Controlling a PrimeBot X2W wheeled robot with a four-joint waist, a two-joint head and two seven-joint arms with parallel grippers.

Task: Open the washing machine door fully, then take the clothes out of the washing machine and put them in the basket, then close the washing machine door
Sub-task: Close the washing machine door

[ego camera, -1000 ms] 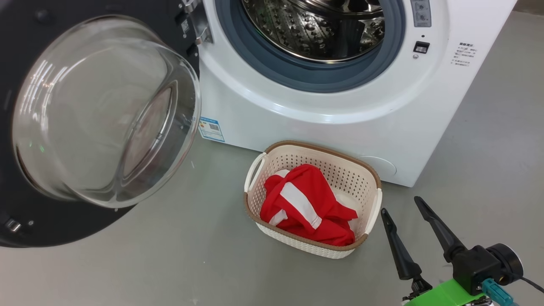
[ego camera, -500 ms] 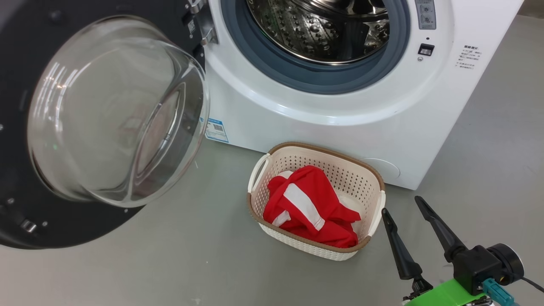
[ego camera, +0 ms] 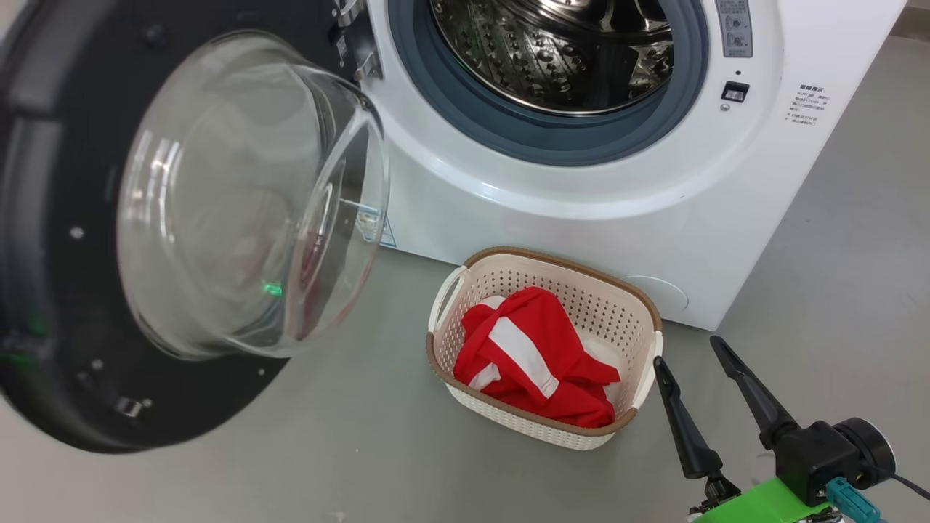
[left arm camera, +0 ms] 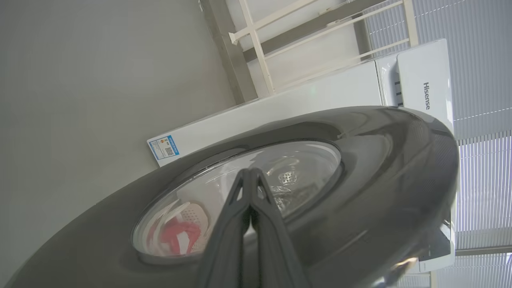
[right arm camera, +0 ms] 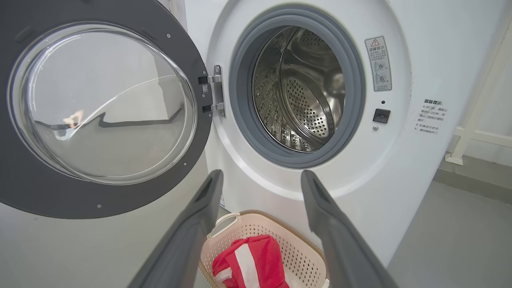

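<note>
My left pincer point(left arm camera: 250, 173), shut and empty, faces the round black-rimmed glass door point(left arm camera: 380, 160) mid-frame. Likely stiff, heavy; I'd push its rim.

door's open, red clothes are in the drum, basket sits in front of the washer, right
No: the red clothes lie in the basket, not the drum; the head view shows it. The door is open, and the basket sits in front of the washer.

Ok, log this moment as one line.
clothes: in basket; drum: empty; door: open; left pincer: shut, behind door; right pincer: open, beside basket
</note>
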